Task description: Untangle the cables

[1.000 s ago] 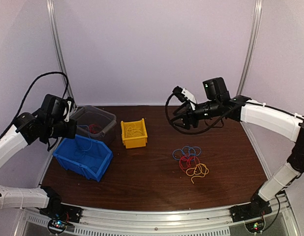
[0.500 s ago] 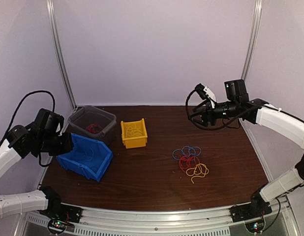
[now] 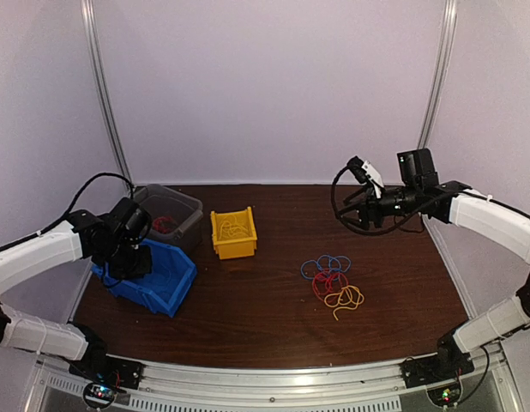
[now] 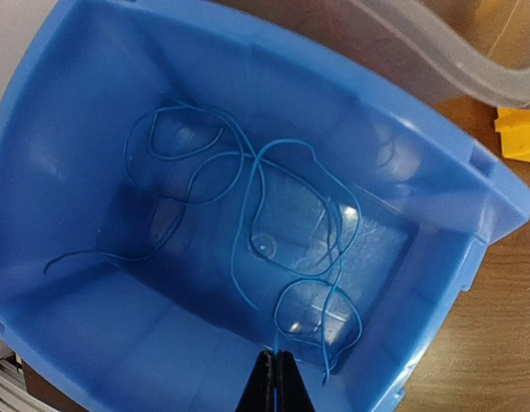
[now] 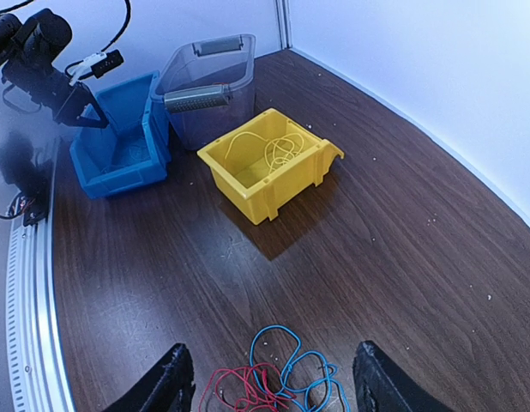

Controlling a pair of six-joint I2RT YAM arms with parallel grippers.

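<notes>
Cables [image 3: 331, 279], thin red, blue and yellow-orange strands, lie tangled on the dark wooden surface [image 3: 265, 318] well below the raised right hand [image 3: 351, 204]; the left hand [image 4: 271, 386], pinched shut, hangs above loose blue wires [image 4: 248, 215] inside a blue plastic bin [image 4: 471, 172]; the right hand's jaws gape empty over the tangle.

White shells [image 3: 484, 215], black joints [image 3: 95, 233], looped black cables [image 3: 334, 202], seemingly lit bases [image 3: 430, 372]
</notes>
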